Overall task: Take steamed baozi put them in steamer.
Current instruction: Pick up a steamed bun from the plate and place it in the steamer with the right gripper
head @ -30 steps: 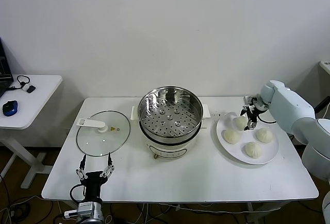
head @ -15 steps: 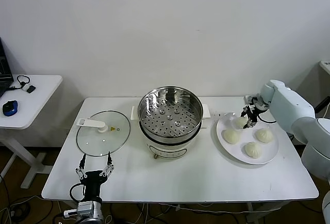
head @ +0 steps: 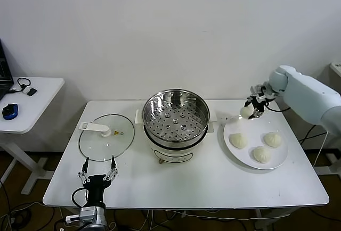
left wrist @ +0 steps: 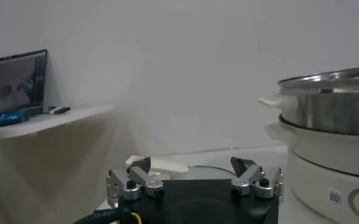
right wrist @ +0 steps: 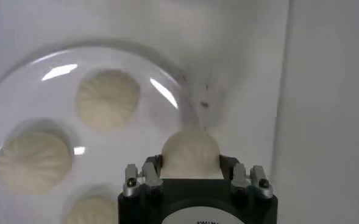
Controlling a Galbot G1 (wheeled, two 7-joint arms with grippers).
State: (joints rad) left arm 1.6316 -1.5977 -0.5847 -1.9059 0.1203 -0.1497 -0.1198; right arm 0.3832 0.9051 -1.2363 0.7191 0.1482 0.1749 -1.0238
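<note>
Head view: the right gripper (head: 249,109) hangs above the far left rim of the white plate (head: 278,159), its fingers pinched on one baozi (head: 245,112) that is clear of the plate and held in the air; three more baozi sit on the plate, one at the left (head: 239,140), one at the right (head: 273,139) and one at the near edge (head: 261,154); the right wrist view shows the held bun (right wrist: 190,152) wedged between the two fingers, with the plate and the other buns (right wrist: 108,100) well below it; the steamer (head: 176,117) stands at the middle of the white table (head: 213,186), to the left of the plate, its perforated tray bare of any bun; the glass lid (head: 106,137) lies flat on the table farther left, so the pot is open to receive; the left gripper (head: 98,177) is parked at the near left edge of the table with its fingers spread and nothing between them, and the left wrist view shows the steamer wall (left wrist: 331,122) off to one side; by this look the task is barely begun, with the first of four buns lifted and none delivered; the carry leftward to the pot, the release onto the tray and three further trips all appear to remain.
</note>
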